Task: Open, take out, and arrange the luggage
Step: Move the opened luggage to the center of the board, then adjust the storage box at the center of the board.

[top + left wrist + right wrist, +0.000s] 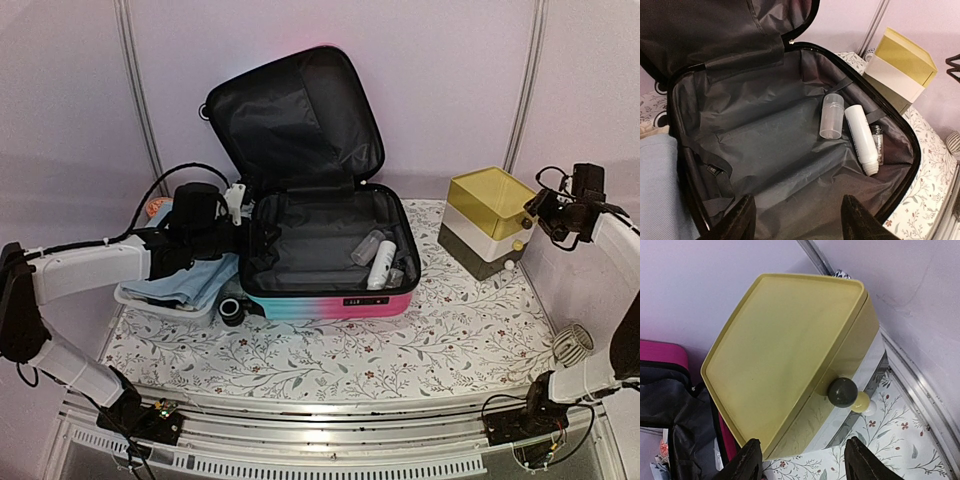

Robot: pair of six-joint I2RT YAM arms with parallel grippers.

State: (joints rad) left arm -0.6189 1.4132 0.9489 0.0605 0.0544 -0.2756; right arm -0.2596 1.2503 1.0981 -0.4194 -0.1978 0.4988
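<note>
The luggage, pink-to-turquoise with a black zipper band, lies open in mid-table with its lid propped upright. On its black lining lie a clear bottle, a white bottle and a small dark-capped vial, all toward the right side. My left gripper hangs open over the near left part of the lining with nothing between its fingers; the top view shows it at the case's left rim. My right gripper is open above the drawer box, away from the luggage.
A yellow-topped drawer box with round knobs stands right of the luggage. A white basket holding blue cloth sits to the left, under my left arm. A ribbed round object lies at the right edge.
</note>
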